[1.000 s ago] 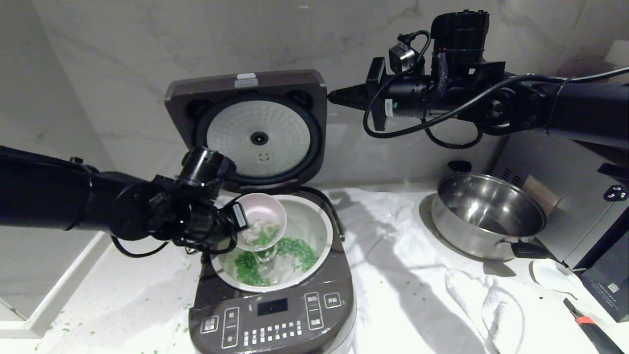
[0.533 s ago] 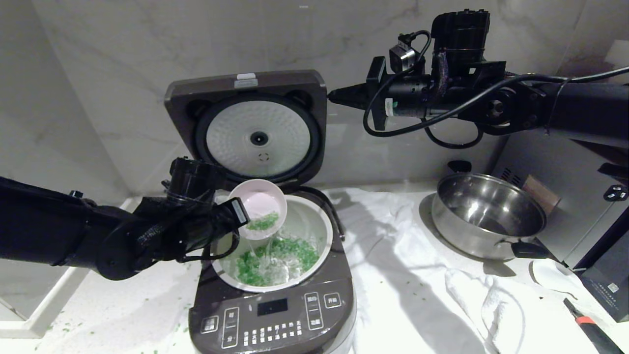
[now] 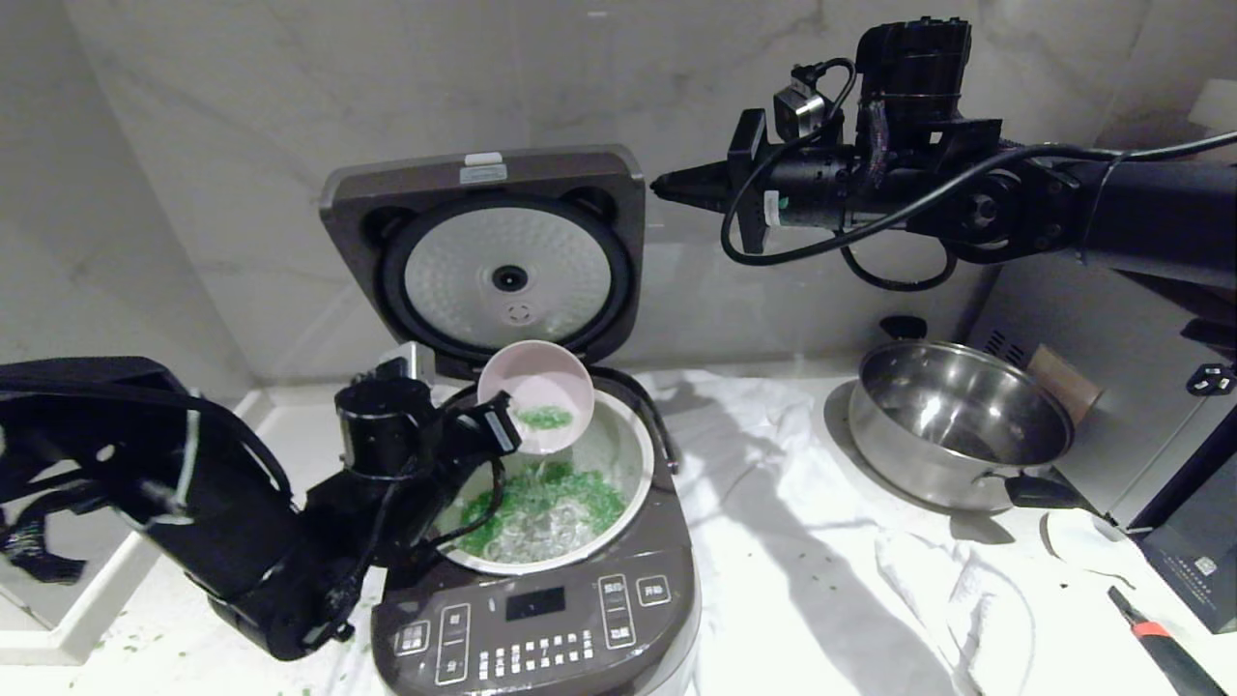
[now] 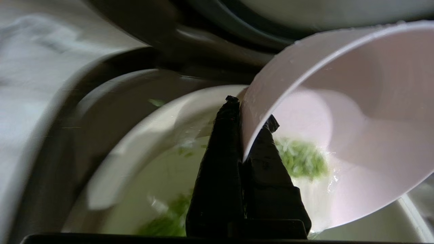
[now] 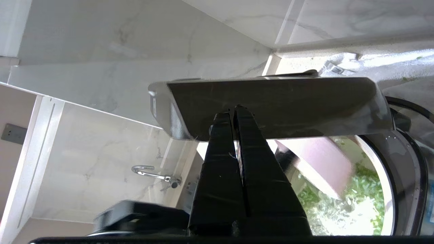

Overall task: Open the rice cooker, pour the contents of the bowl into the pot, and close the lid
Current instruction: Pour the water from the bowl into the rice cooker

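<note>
Now left gripper (image 4: 242,112) jaws clamped on tilted bowl (image 3: 537,394) rim, above pot (image 3: 633,454), right gripper (image 3: 665,186) jaws together beside lid (image 3: 483,174).

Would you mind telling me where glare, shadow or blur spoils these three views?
Head view: the white cloth glares bright, crossed by dark arm shadows. Left wrist view: the tilted pale pink bowl and the round white-lined pot are smeared soft. Right wrist view: the raised dark brown lid is sharp, the green grain-like bits washed out.
</note>
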You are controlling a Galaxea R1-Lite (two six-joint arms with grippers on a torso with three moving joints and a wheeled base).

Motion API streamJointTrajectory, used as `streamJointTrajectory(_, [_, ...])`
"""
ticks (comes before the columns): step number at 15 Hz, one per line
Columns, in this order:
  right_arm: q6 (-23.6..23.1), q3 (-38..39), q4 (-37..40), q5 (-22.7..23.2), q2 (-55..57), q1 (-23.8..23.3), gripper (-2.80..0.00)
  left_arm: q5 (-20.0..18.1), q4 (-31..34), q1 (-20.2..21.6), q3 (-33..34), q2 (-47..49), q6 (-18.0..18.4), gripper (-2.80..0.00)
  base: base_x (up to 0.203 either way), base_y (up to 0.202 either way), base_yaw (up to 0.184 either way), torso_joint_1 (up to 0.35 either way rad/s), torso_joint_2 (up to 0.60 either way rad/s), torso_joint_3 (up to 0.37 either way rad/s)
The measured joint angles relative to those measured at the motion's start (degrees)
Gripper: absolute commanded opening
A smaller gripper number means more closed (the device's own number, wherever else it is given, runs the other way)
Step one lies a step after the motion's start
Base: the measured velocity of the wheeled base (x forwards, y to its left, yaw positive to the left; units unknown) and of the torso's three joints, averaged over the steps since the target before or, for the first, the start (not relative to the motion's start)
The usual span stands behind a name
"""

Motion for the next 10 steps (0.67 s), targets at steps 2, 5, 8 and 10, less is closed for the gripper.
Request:
streamJointTrajectory(2, [0.02, 0.0, 0.01, 0.09, 0.02, -0.47, -2.8, 0.2, -9.91, 0.13, 1.72, 3.43, 3.41, -2.8, 0.0, 0.0, 0.0, 0.0, 0.0, 0.0])
streamJointTrajectory(5, [0.02, 0.0, -0.02, 0.12, 0.11, -0.62, -2.8, 0.22, -12.35, 0.22, 2.13, 2.65, 5.29, -2.8, 0.0, 0.0, 0.0, 0.0, 0.0, 0.0])
streamJointTrajectory(8, [0.07, 0.0, -0.29, 0.12, 0.13, -0.61, -2.8, 0.0, -12.48, 0.86, 1.46, 0.66, 5.29, -2.8, 0.0, 0.0, 0.0, 0.0, 0.0, 0.0])
streamJointTrajectory(10, [0.15, 0.0, -0.3, 0.11, 0.13, -0.64, -2.8, -0.05, -12.52, 1.77, 0.87, -0.53, 5.15, -2.8, 0.0, 0.0, 0.0, 0.0, 0.0, 0.0])
